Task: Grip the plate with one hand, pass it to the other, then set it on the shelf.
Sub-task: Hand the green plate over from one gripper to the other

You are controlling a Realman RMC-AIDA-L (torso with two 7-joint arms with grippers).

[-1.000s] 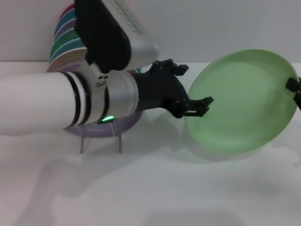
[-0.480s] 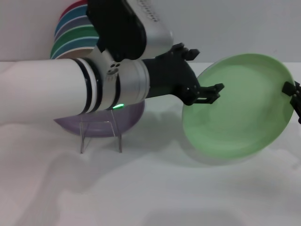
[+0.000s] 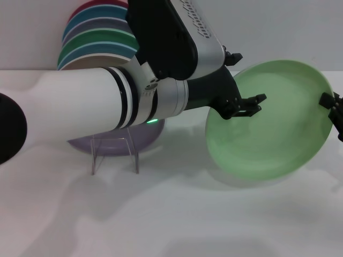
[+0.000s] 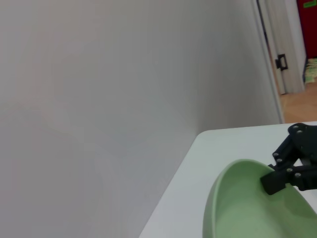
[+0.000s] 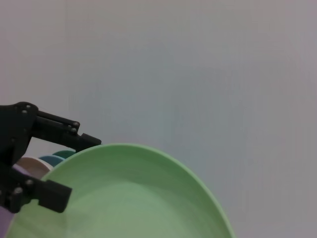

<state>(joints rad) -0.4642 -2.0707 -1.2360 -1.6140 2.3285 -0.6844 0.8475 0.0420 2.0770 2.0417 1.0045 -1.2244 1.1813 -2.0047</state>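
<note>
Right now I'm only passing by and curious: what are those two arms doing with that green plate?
It is a handover in mid-air. The right pincer grips the pale green plate at its right edge, holding it tilted above the table. The left pincer is at the plate's opposite rim, fingers either side of it, not clearly closed. A lavender plate sits in the wire shelf, with more plates stacked behind.

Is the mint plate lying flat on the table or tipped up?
Tipped up. The plate stands steeply on edge with its face toward the head camera, the left tool at one rim and the right tool at the opposite rim.
</note>
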